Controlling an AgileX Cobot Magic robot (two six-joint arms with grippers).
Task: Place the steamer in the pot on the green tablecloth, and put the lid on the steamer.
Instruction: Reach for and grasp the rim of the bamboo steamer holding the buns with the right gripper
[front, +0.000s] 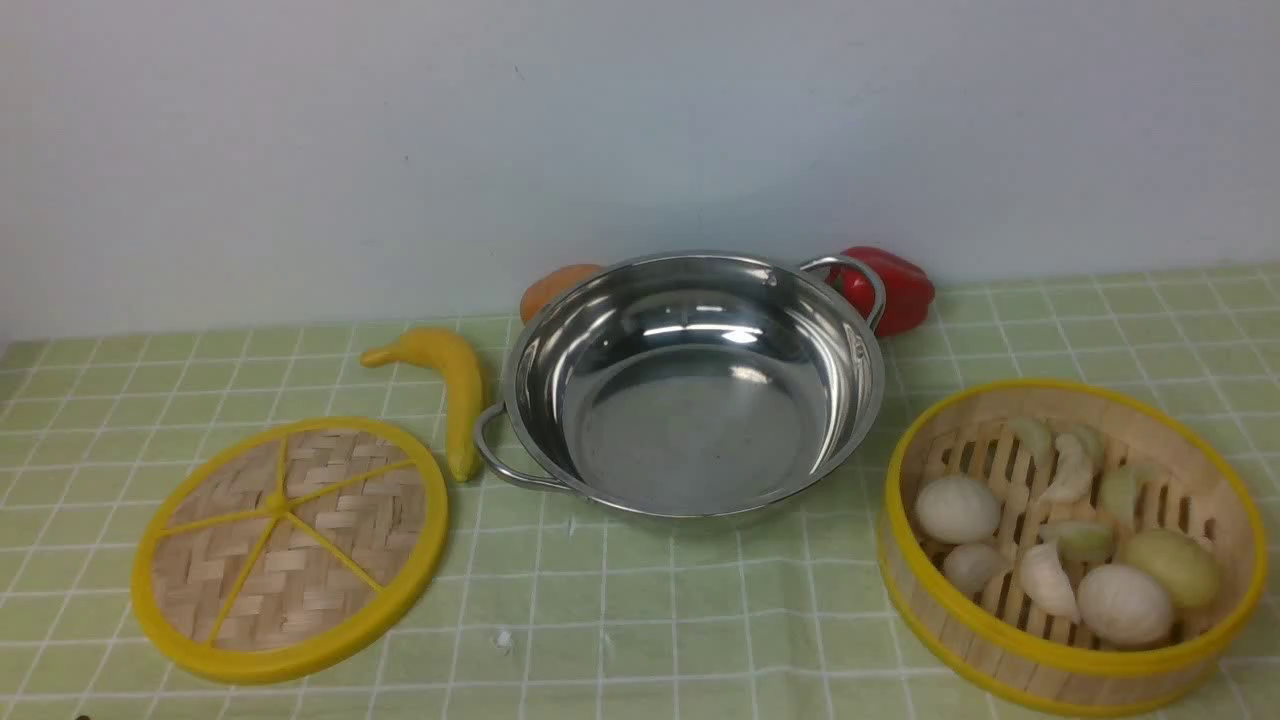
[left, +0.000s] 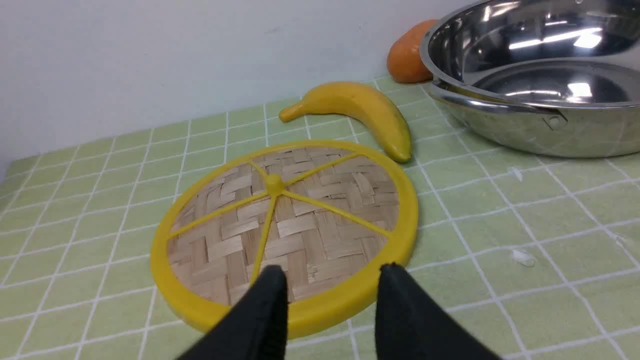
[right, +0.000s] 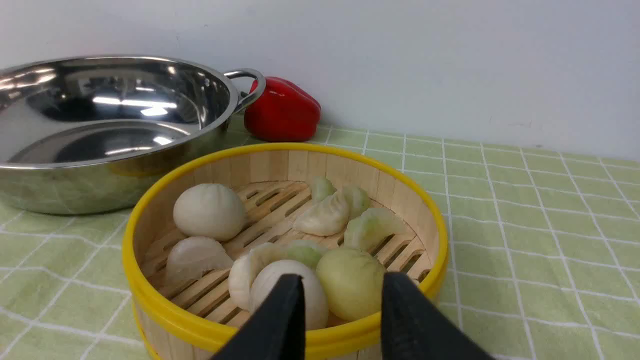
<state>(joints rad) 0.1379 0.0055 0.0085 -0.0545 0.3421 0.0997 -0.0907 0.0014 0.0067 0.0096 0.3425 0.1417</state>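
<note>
The pot (front: 545, 390) stands upright at the middle of the green tablecloth (front: 700, 620) that covers the bench, its two loop handles at its left-near and right-far sides.

The steamer (front: 1165, 440) sits on the cloth to the robot's right of the pot, near it but apart, with white and pale green buns (front: 1125, 603) and dumplings on its slatted floor.

The lid (front: 290, 545) lies flat on the cloth to the left of the pot, spokes up.

A banana (front: 455, 385) lies between lid and pot. An orange (front: 555, 288) and a red pepper (front: 895, 285) rest behind the pot by the wall.

The left gripper (left: 333, 272) is in the air short of the lid, jaws apart, holding nothing. The right gripper (right: 344, 277) is in the air short of the steamer, jaws likewise apart. Neither touches a rim.
</note>
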